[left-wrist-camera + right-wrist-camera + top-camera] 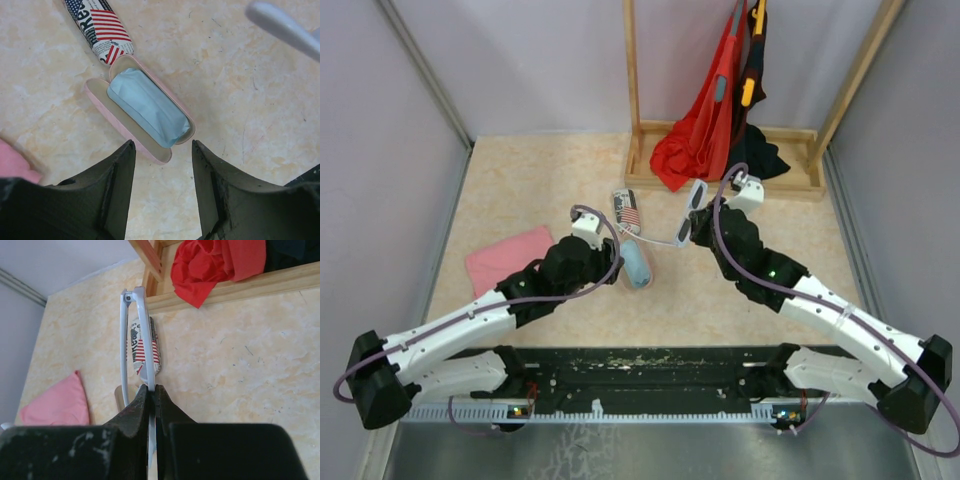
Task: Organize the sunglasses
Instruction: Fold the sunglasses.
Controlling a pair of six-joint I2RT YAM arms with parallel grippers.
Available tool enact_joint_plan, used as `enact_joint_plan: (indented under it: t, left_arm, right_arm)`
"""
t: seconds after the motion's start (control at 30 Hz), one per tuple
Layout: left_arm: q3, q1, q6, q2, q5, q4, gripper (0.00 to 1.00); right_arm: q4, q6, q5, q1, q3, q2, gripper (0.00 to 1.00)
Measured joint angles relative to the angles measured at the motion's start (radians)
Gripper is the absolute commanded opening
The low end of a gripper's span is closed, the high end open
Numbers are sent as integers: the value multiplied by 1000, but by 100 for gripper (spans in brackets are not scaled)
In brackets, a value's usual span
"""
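My right gripper (686,234) is shut on the middle of the front frame of the white-framed sunglasses (696,197) and holds them above the table. In the right wrist view the white frame (142,325) rises straight out of the closed fingertips (152,389). My left gripper (162,145) stands open over the near end of an open pink case (129,134), nothing between its fingers. A light-blue cloth (146,103) lies in that case. One white sunglasses arm (282,26) shows at the top right of the left wrist view.
A flag-printed case (628,212) lies closed just beyond the pink case (638,266). A pink cloth (508,258) is at the left. At the back stands a wooden rack (790,182) hung with red fabric (705,130) and dark fabric.
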Motion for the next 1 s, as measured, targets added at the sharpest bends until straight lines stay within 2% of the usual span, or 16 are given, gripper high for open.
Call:
enact_joint_plan:
  t: [0.5, 1.0]
  left_arm:
    - [96, 0, -9, 82, -5, 76, 55]
    - [169, 0, 12, 173, -20, 62, 55]
  right_arm:
    - [4, -7, -130, -2, -8, -3, 0]
    - [51, -82, -299, 17, -13, 64, 0]
